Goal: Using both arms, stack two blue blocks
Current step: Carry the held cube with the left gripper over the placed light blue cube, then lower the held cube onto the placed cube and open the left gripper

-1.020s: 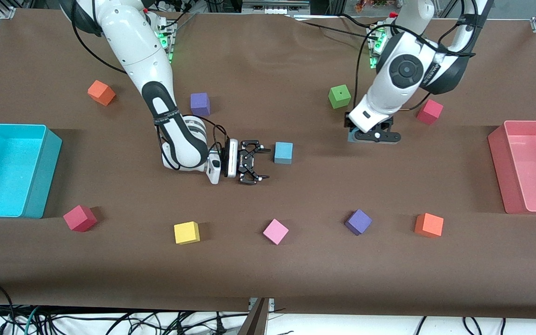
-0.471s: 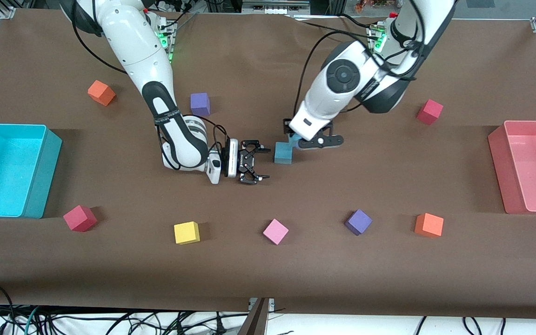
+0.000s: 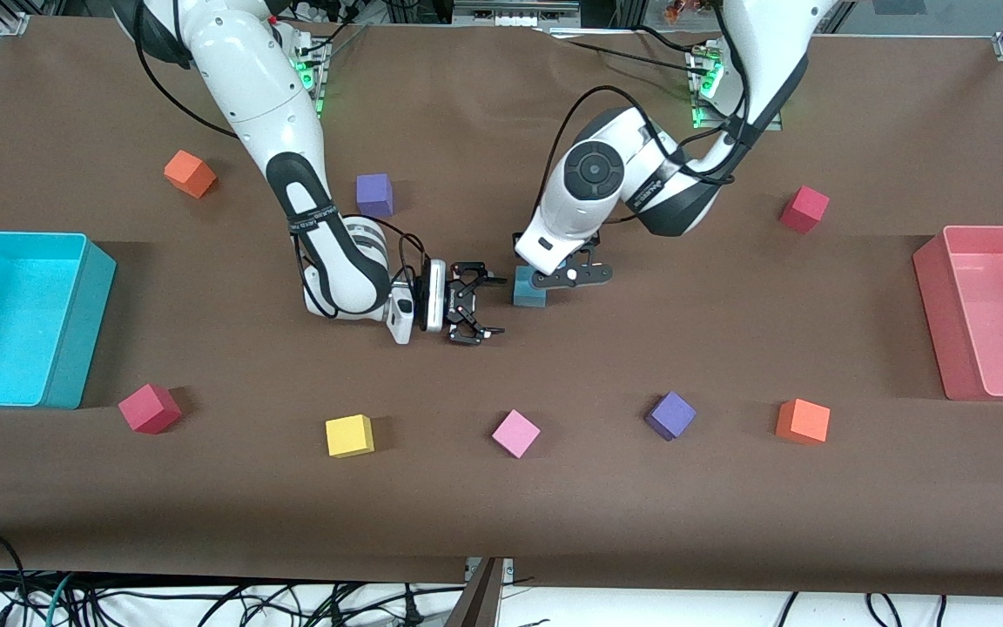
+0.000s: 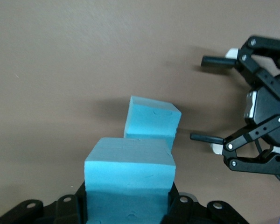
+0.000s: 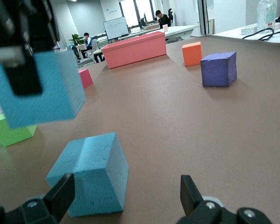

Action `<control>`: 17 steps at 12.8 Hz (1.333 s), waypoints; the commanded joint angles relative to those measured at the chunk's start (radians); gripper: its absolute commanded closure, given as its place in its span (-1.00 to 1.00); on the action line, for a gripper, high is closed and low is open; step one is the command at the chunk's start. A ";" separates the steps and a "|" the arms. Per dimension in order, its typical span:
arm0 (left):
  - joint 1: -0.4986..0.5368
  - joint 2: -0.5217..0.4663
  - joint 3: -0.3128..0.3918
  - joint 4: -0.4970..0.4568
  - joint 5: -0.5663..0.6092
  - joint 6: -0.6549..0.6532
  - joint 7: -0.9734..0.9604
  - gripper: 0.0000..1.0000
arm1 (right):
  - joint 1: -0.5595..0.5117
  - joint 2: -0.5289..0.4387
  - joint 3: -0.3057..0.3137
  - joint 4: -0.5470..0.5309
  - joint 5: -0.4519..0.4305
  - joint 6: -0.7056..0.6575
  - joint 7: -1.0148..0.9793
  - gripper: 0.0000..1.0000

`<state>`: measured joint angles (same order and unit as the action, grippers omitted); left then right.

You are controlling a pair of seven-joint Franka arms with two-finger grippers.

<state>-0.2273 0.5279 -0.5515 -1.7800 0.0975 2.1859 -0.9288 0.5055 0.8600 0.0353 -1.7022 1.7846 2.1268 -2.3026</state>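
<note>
gripping one blue block (image 4: 129,184), the left gripper (image 3: 564,273) hangs over the second blue block (image 3: 529,292) on the table, mid-placement. next move needs squaring it above before lowering. right gripper (image 3: 474,305) waits just beside, jaws spread wide.

place: robotics lab in open office | evidence: desks (image 5: 186,30), whiteboard (image 5: 115,28), aluminium framing (image 3: 10,22)

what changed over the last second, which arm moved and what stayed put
The left arm carried its small sky-blue foam cube, held in the shut left gripper, from the table's left-arm end across toward the middle; it now hangs just above the second sky-blue foam cube lying on the brown table. That cube, the open right gripper beside it, and the other coloured cubes and bins stayed put.
</note>
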 commanded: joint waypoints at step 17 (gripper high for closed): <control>-0.027 0.093 0.016 0.031 0.111 0.142 -0.045 0.65 | 0.002 0.007 0.003 -0.002 0.024 -0.001 -0.024 -1.00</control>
<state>-0.2405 0.6012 -0.5440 -1.7733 0.1611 2.3022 -0.9390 0.5055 0.8664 0.0353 -1.7022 1.7847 2.1271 -2.3035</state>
